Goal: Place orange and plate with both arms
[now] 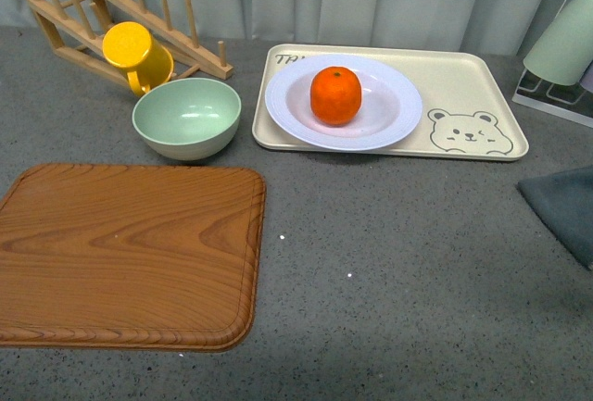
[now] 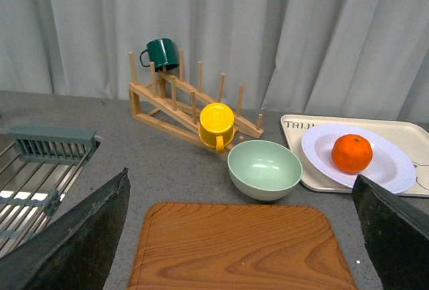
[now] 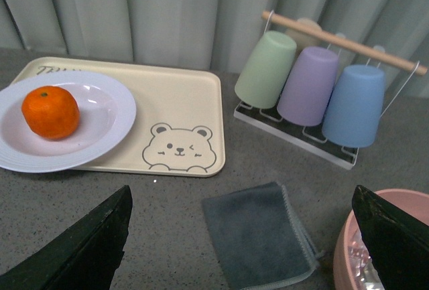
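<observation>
The orange rests in the middle of the white plate, which sits on the left part of the cream bear tray. Both also show in the left wrist view, orange on plate, and in the right wrist view, orange on plate. Neither arm shows in the front view. My left gripper hangs open above the wooden board, well short of the plate. My right gripper is open over a grey cloth, nothing between its fingers.
A pale-green bowl stands left of the tray, next to a yellow mug on a wooden rack. The wooden board lies front left. The grey cloth, a cup stand, a pink basin and a sink rack flank the scene.
</observation>
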Available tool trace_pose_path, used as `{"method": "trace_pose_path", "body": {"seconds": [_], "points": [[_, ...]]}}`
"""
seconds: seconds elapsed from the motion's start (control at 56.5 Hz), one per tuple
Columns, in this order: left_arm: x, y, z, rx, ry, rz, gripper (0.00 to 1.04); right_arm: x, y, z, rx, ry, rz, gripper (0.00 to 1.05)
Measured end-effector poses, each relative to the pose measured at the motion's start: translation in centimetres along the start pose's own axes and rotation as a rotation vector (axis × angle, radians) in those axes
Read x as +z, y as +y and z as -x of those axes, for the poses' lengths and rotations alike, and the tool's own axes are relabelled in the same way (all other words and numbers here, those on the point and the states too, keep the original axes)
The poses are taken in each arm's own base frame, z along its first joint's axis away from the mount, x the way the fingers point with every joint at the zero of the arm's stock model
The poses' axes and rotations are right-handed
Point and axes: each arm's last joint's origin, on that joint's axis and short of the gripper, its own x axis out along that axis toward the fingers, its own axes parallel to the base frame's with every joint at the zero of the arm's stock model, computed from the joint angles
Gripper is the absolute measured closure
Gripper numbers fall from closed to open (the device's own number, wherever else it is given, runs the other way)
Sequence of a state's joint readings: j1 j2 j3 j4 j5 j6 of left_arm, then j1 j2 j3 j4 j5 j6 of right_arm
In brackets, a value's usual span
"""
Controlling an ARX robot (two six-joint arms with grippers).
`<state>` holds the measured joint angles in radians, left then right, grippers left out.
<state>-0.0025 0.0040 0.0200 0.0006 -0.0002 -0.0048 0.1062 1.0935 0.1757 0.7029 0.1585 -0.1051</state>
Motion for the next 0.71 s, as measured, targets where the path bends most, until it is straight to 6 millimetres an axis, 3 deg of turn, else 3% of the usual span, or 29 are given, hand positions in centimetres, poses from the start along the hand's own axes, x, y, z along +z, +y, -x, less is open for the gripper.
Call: {"method": "trace_pose_path", "body": {"seconds": [0.195,0.283,0.319,0.496,0.567,0.638,0.708], "points": [[0.0,0.0,0.0,0.000,0.000,0.000,0.06,0.1,-0.2,0.7,0.011,-0.064,0.001,0.12],[0.0,0.0,0.0,0.000,0.000,0.000,0.06,-0.3,-0.3,1.3,0.042,-0.166,-0.068,0.27],[0.0,0.0,0.0,0.000,0.000,0.000,0.06,-0.3,-0.9,1.9,0.063,-0.197,-0.093,0.38],[0.0,0.0,0.0,0.000,-0.001,0.000,0.06,-0.7,-1.6,3.3,0.039,-0.197,-0.119,0.72],[0.0,0.0,0.0,0.000,-0.001,0.000,0.06,-0.9,-1.7,4.0,0.039,-0.198,-0.122,0.92],[0.0,0.0,0.0,0.000,-0.001,0.000,0.06,-0.8,-1.7,4.4,0.041,-0.202,-0.122,1.04],[0.0,0.0,0.0,0.000,-0.001,0.000,0.06,-0.9,-1.7,4.8,0.042,-0.203,-0.123,1.04]]}}
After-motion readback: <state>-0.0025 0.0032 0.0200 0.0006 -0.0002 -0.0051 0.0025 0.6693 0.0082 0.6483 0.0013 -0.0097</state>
